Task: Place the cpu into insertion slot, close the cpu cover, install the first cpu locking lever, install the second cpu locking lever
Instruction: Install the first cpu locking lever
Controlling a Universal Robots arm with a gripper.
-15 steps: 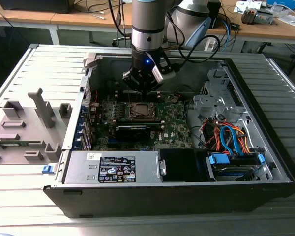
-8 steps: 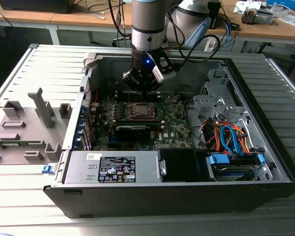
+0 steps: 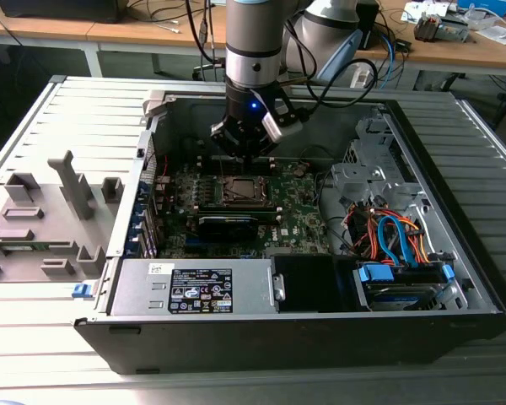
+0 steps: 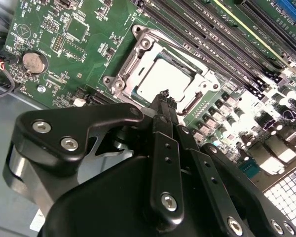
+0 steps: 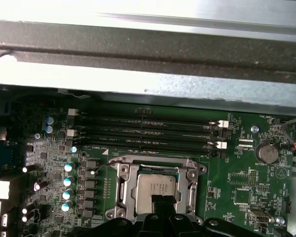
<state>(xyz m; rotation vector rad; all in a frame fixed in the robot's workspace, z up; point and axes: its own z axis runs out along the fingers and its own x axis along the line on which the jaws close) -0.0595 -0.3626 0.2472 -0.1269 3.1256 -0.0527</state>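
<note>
Evidently, the cpu [image 5: 155, 187] lay seated in the insertion slot [image 5: 160, 169] on the green circuit board [image 5: 237, 177], with the cpu cover [image 5: 122, 174] lowered around it. The end effector [image 4: 164, 94] hung right over the chip, its 2 fingers [image 4: 165, 148] pressed together and gripping nothing. Whether the tips touched the metal top could not be told. Long black memory slots [image 5: 148, 131] ran just beside the socket.

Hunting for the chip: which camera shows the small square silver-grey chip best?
The first wrist view: the small square silver-grey chip lies face-on, with the gripper covering one edge. The second wrist view shows the chip slanted and in glare. The exterior view shows the chip small, from afar.
</note>
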